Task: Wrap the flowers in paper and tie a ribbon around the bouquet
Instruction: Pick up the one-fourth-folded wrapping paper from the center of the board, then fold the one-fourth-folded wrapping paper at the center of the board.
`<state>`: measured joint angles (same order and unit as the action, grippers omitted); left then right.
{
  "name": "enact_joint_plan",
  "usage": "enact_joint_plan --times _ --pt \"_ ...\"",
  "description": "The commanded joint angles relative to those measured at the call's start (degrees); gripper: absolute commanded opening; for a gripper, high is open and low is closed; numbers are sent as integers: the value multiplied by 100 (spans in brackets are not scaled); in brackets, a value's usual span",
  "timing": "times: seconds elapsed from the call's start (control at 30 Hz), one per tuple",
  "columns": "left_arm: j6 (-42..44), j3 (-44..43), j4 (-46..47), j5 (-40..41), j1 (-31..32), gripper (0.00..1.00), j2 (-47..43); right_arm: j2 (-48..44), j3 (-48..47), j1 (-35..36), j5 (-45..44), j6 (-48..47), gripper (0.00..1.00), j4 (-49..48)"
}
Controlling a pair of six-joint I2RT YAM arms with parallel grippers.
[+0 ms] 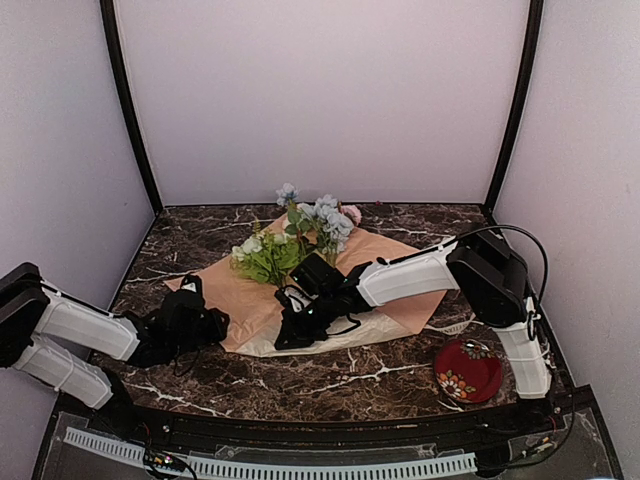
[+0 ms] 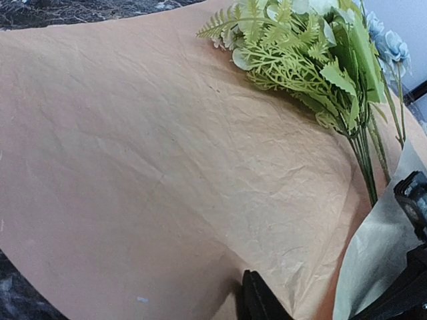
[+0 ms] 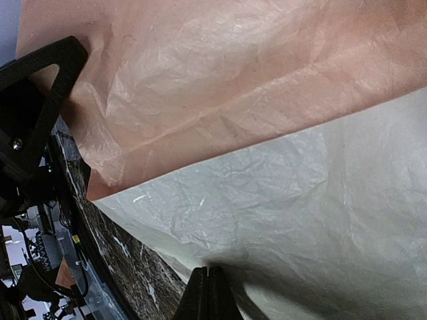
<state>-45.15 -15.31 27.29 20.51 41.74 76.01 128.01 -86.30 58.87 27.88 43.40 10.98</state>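
Marble table (image 1: 380, 378): dark, veined; sheet spread across the middle.
paper (image 1: 395, 262): peach side up, near edge turned up showing the cream underside; nothing wrapped yet.
right gripper (image 3: 207, 277): reached across to that near edge; jaws were closed, apparently pinching the cream flap.
left gripper (image 1: 205, 320): sat at the sheet's left edge; only one finger showed in its wrist view, so couldn't tell how open it was or whether it had anything.
flowers (image 1: 290, 245): lay loose on the far half, heads toward the back wall, stems pointing at the flap.
pouch (image 1: 468, 370): red, near right corner, apart from the sheet.
ribbon: white, on the table just right of the sheet.
risk: thin pinch could slip mid-fold and drop the flap. Nothing pinned the stems, so a fast pull could drag the sheet on the slick marble and roll the flowers off-centre. Folding too low could crush blooms.
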Motion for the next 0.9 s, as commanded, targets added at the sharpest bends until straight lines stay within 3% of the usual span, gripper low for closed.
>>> enact_joint_plan --times 0.0,0.13,0.43,0.63,0.87 --pt "286 -240 -131 -23 -156 25 -81 325 166 28 -160 -11 0 487" --pt "646 -755 -832 76 -175 1 -198 349 172 22 -116 49 0 436" --pt "1074 -2155 -2344 -394 -168 0 208 216 234 -113 186 253 0 97" --pt "1303 -2986 -2737 -735 -166 0 983 -109 261 -240 291 219 0 -50" --pt "1388 -3518 -3082 -553 -166 0 1293 -786 790 -431 37 232 0 -7"
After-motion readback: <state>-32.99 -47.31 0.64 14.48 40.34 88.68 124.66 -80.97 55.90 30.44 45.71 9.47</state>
